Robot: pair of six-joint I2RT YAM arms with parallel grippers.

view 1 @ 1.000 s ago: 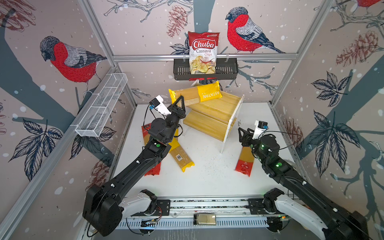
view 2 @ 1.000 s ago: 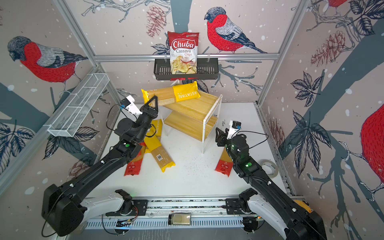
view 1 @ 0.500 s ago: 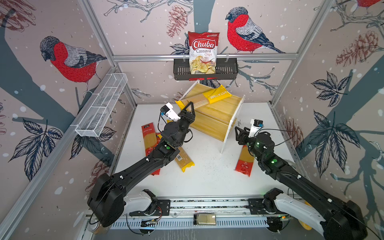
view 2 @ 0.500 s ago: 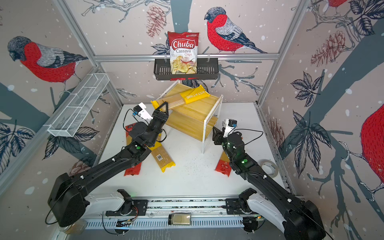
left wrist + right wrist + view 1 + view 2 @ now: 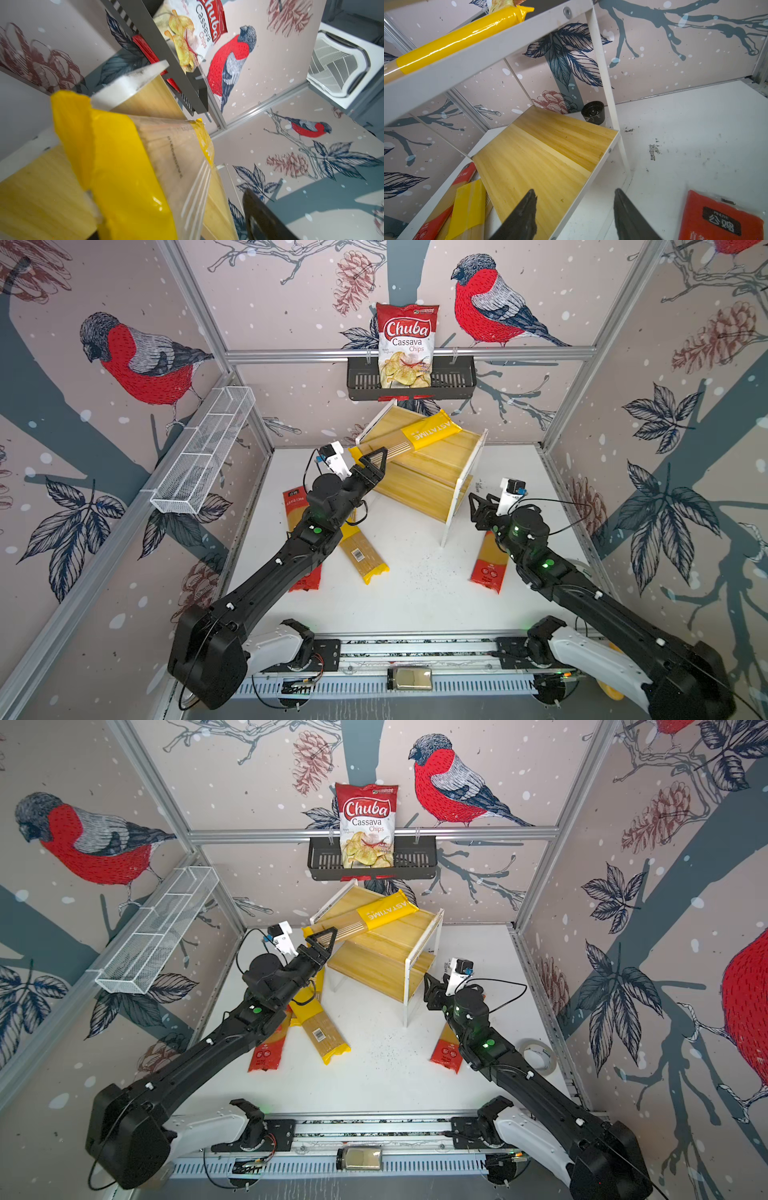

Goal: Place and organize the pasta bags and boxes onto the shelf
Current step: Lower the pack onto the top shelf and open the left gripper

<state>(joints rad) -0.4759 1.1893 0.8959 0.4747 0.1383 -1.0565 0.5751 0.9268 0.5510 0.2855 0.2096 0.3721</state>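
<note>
The shelf stands at the back middle of the table. One yellow pasta bag lies slantwise on its top tier, its near end sticking out past the left edge. My left gripper is open around that end, and one finger stands clear of the bag. A second yellow bag and a red pack lie on the table under the left arm. My right gripper is open and empty beside the shelf's lower tier. Another red pack lies under the right arm.
A Chuba chips bag stands in the black wall basket right above the shelf. A white wire tray hangs on the left wall. A tape roll lies at the table's right edge. A small black cap sits behind the shelf.
My left gripper has brought the yellow bag to the shelf's top tier, laid it there and opened its jaws. The right gripper has shifted slightly towards the shelf, still open.
</note>
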